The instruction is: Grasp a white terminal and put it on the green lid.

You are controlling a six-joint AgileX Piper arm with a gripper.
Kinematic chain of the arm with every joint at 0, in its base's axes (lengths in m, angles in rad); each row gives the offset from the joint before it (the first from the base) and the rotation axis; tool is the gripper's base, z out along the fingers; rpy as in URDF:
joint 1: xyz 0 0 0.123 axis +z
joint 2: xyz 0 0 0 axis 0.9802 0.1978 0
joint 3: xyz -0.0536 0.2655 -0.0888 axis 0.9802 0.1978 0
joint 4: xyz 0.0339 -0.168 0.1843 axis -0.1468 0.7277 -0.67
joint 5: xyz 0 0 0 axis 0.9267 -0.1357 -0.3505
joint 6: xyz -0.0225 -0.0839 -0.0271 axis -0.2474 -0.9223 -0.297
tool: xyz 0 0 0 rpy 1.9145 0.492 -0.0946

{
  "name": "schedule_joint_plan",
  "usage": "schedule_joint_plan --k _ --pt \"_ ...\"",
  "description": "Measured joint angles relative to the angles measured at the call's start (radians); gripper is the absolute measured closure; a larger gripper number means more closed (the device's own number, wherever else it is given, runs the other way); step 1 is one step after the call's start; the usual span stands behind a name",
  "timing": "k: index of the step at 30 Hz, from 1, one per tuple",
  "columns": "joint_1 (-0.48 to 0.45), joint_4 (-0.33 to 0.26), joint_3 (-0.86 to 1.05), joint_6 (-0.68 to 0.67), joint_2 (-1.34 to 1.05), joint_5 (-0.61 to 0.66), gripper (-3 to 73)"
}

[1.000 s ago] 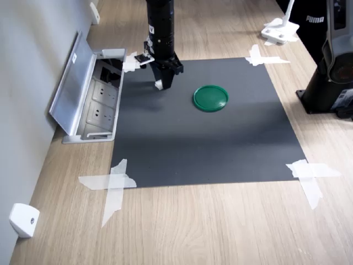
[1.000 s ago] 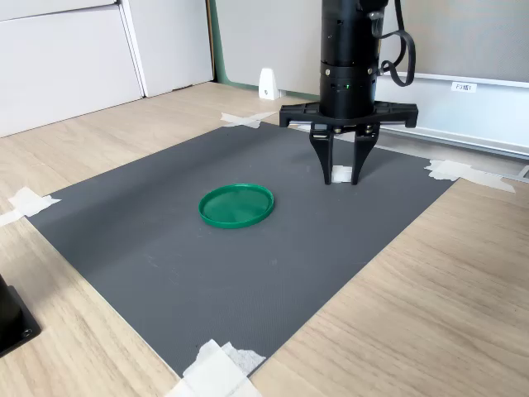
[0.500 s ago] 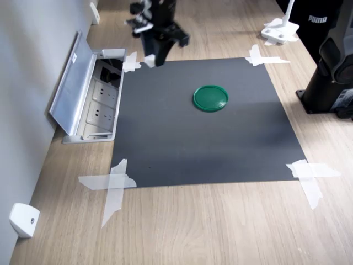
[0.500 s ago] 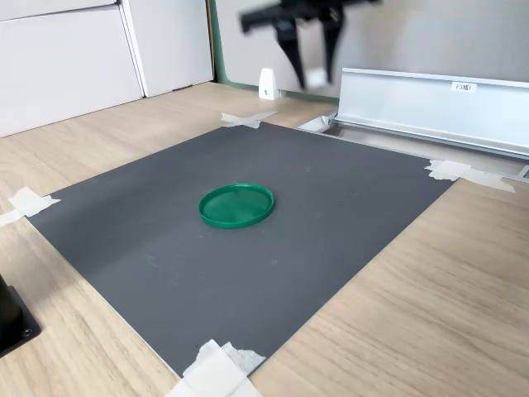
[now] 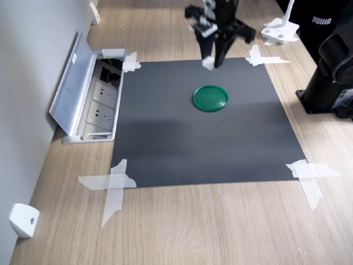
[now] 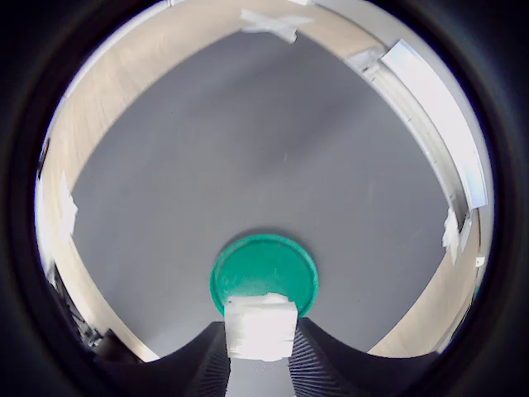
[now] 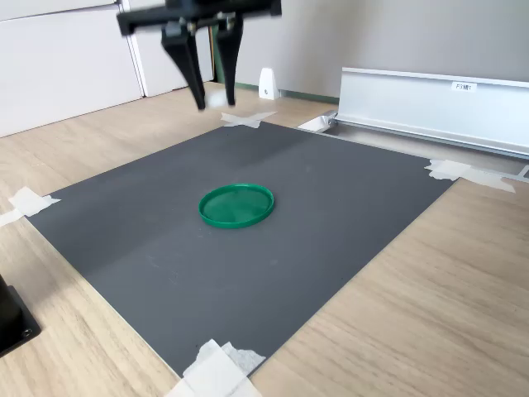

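The green lid (image 5: 210,97) lies flat on the black mat (image 5: 182,143); it also shows as a green lid (image 7: 236,205) in the second exterior view. My gripper (image 5: 210,64) hangs in the air above the mat, just beyond the lid's far edge in the first exterior view. It is shut on the white terminal (image 5: 208,63), a tiny white block. In the wrist view the white terminal (image 6: 260,321) sits pinched between the two dark fingers (image 6: 205,364), with the green lid (image 6: 263,269) right behind it. The second exterior view shows the gripper (image 7: 214,102) blurred, high and left of the lid.
An open floor socket box with a raised silver lid (image 5: 77,88) borders the mat on the first exterior view's left. Tape strips (image 5: 113,185) hold the mat's corners. A white wedge piece (image 5: 23,220) lies near left, a black base (image 5: 331,77) stands right, a white stand (image 5: 278,30) far right.
The gripper rose from the mat near the socket box with the white terminal in it and swung toward the first exterior view's right, ending near the green lid.
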Motion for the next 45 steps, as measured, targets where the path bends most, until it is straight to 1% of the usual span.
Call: schedule_joint_plan --k 5,7,17,23,29,34,35,37,42,45 --pt "-0.059 0.018 0.071 0.023 0.004 -0.117 42.3" --pt "-0.082 0.024 0.085 0.023 0.018 -0.145 42.3" --pt "-0.082 0.027 0.188 -0.02 0.086 -0.275 42.3" --pt "-0.082 0.03 0.196 -0.048 0.159 -0.288 42.3" --pt "-0.082 0.027 0.196 -0.092 0.166 -0.296 42.3" --pt "-0.082 0.027 0.196 -0.102 0.166 -0.316 42.3" --pt "-0.082 0.027 0.196 -0.104 0.166 -0.317 41.4" --pt "-0.082 0.027 0.196 -0.107 0.167 -0.322 37.3" --pt "-0.082 0.025 0.196 -0.107 0.169 -0.324 18.2" --pt "-0.082 0.023 0.196 -0.106 0.159 -0.323 11.4"
